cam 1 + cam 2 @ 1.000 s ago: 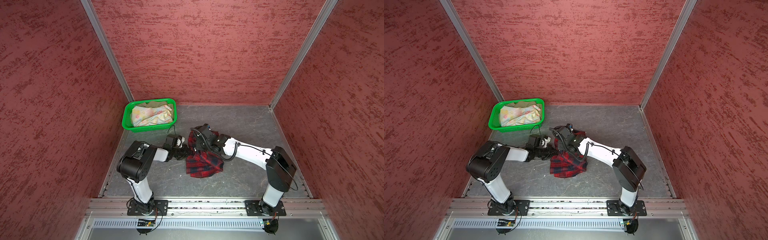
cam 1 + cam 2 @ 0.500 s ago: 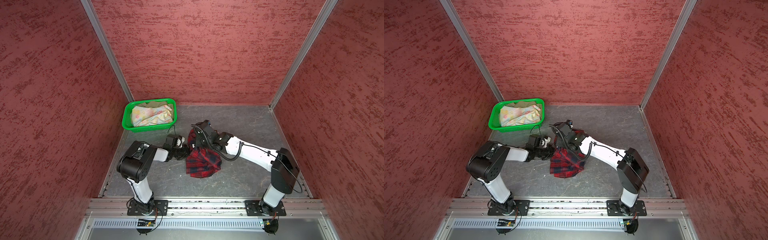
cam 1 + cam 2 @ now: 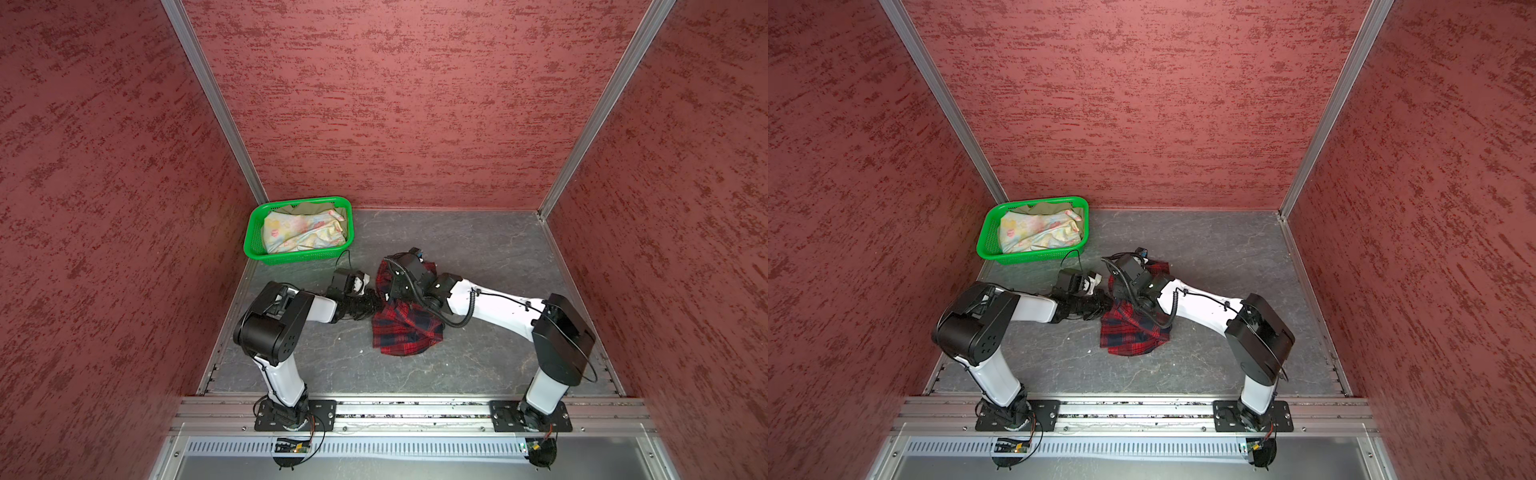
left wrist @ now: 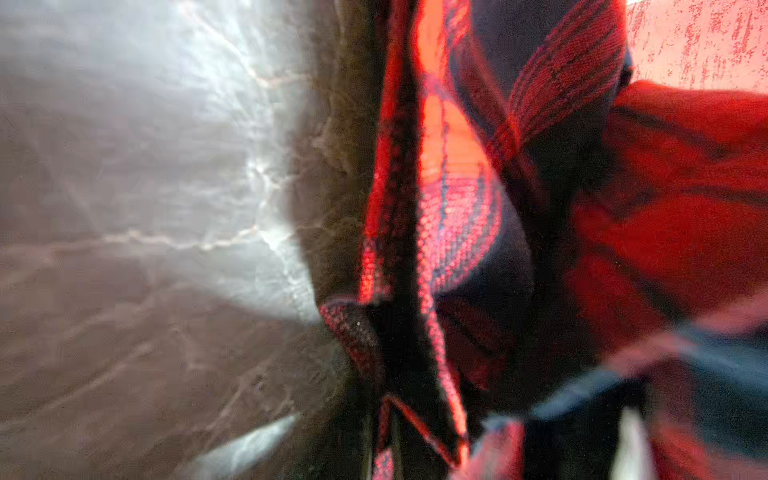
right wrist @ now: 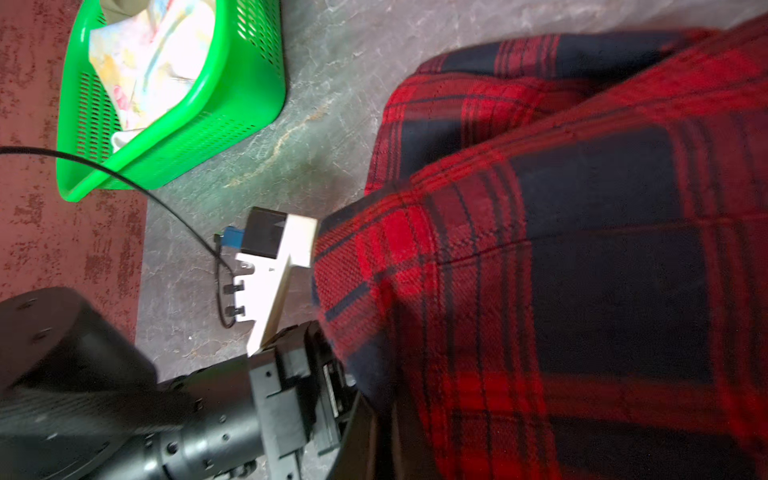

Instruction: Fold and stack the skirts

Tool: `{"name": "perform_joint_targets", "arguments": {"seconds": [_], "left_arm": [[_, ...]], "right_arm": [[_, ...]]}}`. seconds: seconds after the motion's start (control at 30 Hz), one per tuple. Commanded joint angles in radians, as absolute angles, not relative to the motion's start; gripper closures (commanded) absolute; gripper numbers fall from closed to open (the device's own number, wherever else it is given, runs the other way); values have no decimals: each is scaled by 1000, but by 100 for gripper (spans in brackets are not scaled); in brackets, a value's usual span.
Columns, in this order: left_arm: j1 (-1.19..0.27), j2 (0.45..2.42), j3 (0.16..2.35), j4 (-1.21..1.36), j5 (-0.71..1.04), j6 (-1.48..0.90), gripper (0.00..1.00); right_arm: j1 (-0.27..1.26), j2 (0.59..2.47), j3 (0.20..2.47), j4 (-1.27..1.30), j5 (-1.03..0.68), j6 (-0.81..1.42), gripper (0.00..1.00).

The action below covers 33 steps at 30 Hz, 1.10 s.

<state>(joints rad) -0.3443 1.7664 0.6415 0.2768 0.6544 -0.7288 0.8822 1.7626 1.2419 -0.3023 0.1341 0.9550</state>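
In both top views the red-and-navy plaid skirt [image 3: 405,332] [image 3: 1133,336] lies crumpled mid-way across the grey marbled tabletop [image 3: 478,249], between the two arms. The left gripper [image 3: 378,300] meets its left edge and the right gripper [image 3: 392,291] sits over its far part. The jaws themselves are hidden by the wrists. The pastel yellow-blue flowered skirt [image 3: 303,232] and, under it, the plain olive-khaki skirt [image 3: 316,206] sit unfolded in the green perforated plastic basket [image 3: 249,245] at the far left corner.

In the left wrist view, plaid cloth [image 4: 457,232] stands right before the lens and gathers into narrow pleats toward the jaws. The left pincer is together, and I judge it clamped on a hem.

In the right wrist view, plaid [image 5: 582,270] fills one whole side, draped in soft rolls beside the left gripper [image 5: 345,390] and its white camera bracket [image 5: 282,266]. The right pincer's fingers show at the bottom edge; it is closed, most likely on this cloth.

The skirt looks light, limp and thickly woven, so it is not slippery. It will sag and bunch wherever it is unsupported. The best hold is at two corners of the hem or waistband, drawn apart to keep an edge taut.
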Motion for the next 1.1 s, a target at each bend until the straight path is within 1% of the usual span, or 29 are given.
{"name": "perform_joint_targets", "arguments": {"seconds": [0.0,0.2,0.37,0.43,0.47,0.57,0.6,0.77,0.8,0.97,1.07], "left_arm": [[-351,1768,649,237,640,-723,89],[-354,1779,659,228,638,-724,89],[-355,1774,673,205,633,-724,89],[-354,1763,680,189,630,-722,89],[-351,1753,687,176,630,-719,88],[-337,1712,704,130,626,-710,85],[-331,1693,710,112,626,-708,82],[-306,1606,737,26,618,-700,62],[-303,1584,742,9,611,-697,61],[-296,1473,735,-79,556,-675,61],[-298,1380,701,-110,512,-657,66]], "right_arm": [[895,1784,1197,-202,132,1033,100],[900,1851,1155,-127,76,1062,100],[904,1896,1155,-118,17,1071,100],[904,1894,1148,-123,16,1071,80],[904,1890,1143,-129,17,1068,73],[903,1879,1126,-138,17,1072,46],[904,1877,1125,-147,19,1077,40],[899,1877,1109,-138,-1,1107,26],[895,1878,1105,-133,-11,1119,25],[868,1888,1083,-110,-60,1199,18],[855,1894,1072,-102,-86,1254,16]]}}
